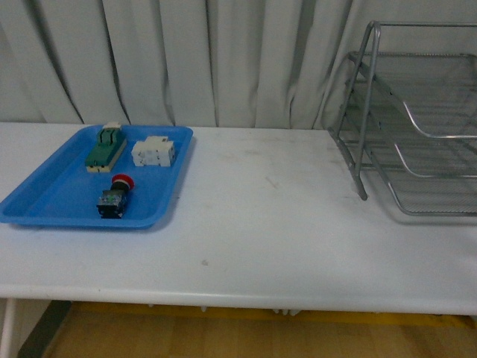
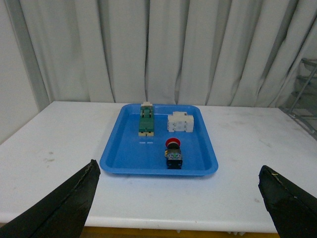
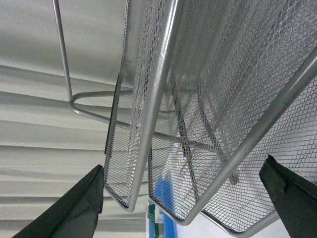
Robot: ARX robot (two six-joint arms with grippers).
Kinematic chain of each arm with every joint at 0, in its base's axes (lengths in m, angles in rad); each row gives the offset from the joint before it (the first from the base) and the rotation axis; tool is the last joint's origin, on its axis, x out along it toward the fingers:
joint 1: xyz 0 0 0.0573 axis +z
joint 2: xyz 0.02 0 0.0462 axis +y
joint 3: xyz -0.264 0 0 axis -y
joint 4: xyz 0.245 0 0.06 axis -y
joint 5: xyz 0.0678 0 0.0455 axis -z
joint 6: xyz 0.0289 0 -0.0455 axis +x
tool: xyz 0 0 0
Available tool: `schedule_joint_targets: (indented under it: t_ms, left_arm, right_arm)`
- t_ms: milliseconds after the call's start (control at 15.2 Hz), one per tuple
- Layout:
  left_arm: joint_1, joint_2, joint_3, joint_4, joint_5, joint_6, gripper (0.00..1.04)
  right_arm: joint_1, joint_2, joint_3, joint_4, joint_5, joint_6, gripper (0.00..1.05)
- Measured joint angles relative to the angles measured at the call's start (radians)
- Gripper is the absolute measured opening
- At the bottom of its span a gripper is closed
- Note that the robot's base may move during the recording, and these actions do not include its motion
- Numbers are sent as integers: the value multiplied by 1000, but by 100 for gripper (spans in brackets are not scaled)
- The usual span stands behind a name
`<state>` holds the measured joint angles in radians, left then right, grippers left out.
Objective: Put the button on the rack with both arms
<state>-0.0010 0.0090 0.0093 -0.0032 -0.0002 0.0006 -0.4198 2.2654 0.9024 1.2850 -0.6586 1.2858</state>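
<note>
The counter (image 1: 261, 224) is taken in from the robot's body by the front view, faced forward and slightly down toward the curtain (image 1: 186, 60), with the blue tray (image 1: 52, 198) at left and the rack (image 1: 440, 97) at right. From the left wrist, the same tray (image 2: 133, 153) is seen lower and nearer, and only the rack's edge (image 2: 304, 99) is caught. The right wrist view is held close against the rack's mesh (image 3: 198, 99) and rolled sideways; a strip of tray (image 3: 166, 198) is glimpsed through it.
</note>
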Motion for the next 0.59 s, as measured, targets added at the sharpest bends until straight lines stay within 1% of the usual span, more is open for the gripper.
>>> schedule_joint_targets:
  t_ms: [131, 197, 262, 328, 590]
  left_arm:
    - [0, 0, 0, 0, 0, 0, 98]
    - [0, 0, 0, 0, 0, 0, 98]
    - [0, 0, 0, 0, 0, 0, 98]
    - [0, 0, 0, 0, 0, 0, 98]
    - [0, 0, 0, 0, 0, 0, 98]
  right_arm:
    - [0, 10, -3, 2, 0, -3, 95]
    - [0, 19, -9, 3, 0, -6, 88]
    - [0, 31, -14, -1, 0, -8, 90]
    - [1, 38, -18, -1, -1, -8, 88]
    - [1, 66, 10, 0, 3, -26, 88]
